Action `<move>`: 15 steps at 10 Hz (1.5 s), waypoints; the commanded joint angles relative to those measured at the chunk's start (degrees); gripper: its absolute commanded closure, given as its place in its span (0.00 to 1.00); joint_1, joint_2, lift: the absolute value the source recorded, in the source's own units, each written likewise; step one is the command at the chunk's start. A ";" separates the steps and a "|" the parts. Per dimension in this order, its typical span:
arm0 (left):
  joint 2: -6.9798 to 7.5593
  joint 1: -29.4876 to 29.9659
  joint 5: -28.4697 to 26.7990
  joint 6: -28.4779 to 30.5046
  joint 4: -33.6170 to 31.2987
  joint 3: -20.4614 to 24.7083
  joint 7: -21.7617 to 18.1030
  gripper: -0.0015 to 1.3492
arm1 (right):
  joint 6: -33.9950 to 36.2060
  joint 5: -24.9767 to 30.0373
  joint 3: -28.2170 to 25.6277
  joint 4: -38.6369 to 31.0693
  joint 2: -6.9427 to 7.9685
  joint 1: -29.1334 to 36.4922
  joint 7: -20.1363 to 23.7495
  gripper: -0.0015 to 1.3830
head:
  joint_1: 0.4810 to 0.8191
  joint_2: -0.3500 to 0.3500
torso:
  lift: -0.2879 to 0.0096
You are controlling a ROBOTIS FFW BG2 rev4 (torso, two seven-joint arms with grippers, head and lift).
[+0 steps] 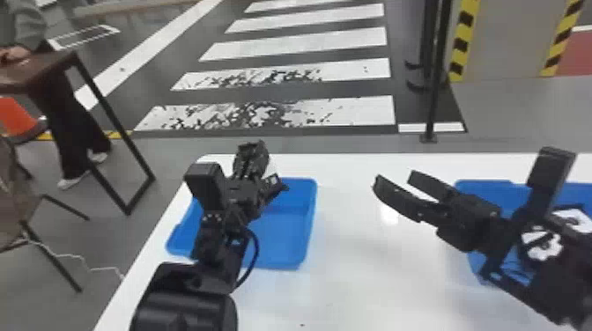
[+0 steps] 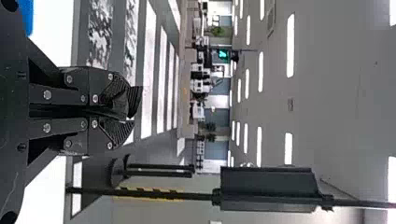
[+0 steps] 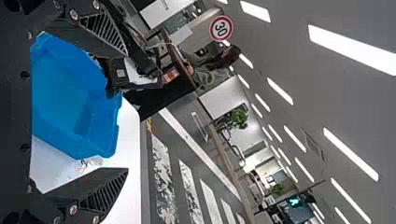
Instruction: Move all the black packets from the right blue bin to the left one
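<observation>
In the head view my left gripper (image 1: 253, 152) hangs over the far part of the left blue bin (image 1: 306, 215); in the left wrist view the left gripper (image 2: 127, 113) is shut, with no packet visible in it. My right gripper (image 1: 393, 177) stands open above the table between the bins, left of the right blue bin (image 1: 486, 193). Nothing is between the fingers of the right gripper (image 3: 125, 112) in its wrist view, where the left bin (image 3: 65, 88) lies beyond. White-and-black shapes (image 1: 544, 244) show past the right arm at the right bin; whether they are packets I cannot tell.
The white table (image 1: 361, 273) carries both bins. The right arm covers much of the right bin, and the left arm crosses the left bin's near left part. Past the table's far edge stand a black post (image 1: 434, 88) and, at far left, a brown table (image 1: 39, 66).
</observation>
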 commanded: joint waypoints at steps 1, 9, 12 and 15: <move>-0.17 -0.05 -2.41 0.95 0.59 1.07 -0.07 0.32 | 0.00 0.02 -0.64 -0.10 0.08 0.33 0.00 0.08 | 0.53 0.89 | 0.50; -1.14 11.06 -0.35 -2.14 -13.62 2.90 -6.13 0.11 | 14.90 16.58 -18.35 -18.52 2.98 12.01 -15.91 0.08 | 0.57 0.71 | 0.50; -1.22 12.89 2.16 -2.56 -14.46 2.56 -6.13 0.12 | 18.84 19.90 -20.29 -15.99 3.60 11.72 -22.68 0.09 | 0.63 0.60 | 0.50; -1.14 12.89 2.62 -2.56 -14.60 1.87 -6.13 0.12 | 24.47 20.92 -20.75 -8.40 3.60 6.66 -23.91 0.09 | 0.63 0.52 | 0.50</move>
